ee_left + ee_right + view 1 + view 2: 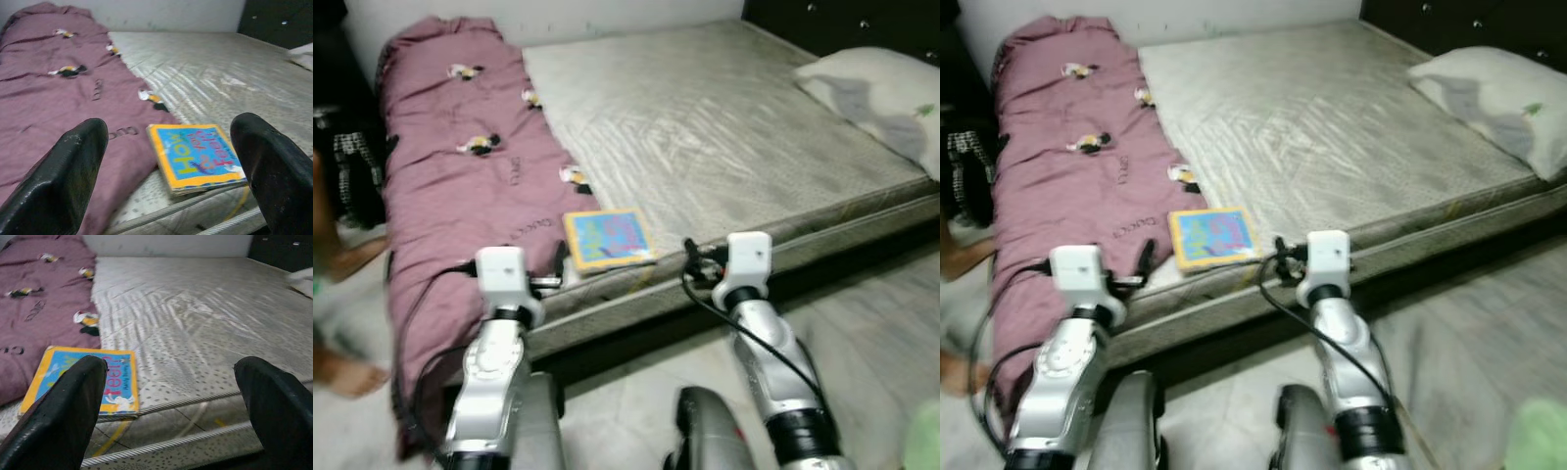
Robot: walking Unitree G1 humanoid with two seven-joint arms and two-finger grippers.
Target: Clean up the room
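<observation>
Both grippers, left point(166, 181) and right point(171, 416), are being held released near the book point(609, 238); it is risking being nudged off the mattress point(724, 127) edge.

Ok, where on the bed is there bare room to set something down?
The bare mattress is free between the purple blanket and the pillow. The near corner is crowded: the book lies at the blanket's edge, with both grippers in front.

book point(198, 156) cover — "How", then a word ending "Feel" | blanket point(58, 112) lettering — unreadable
</observation>
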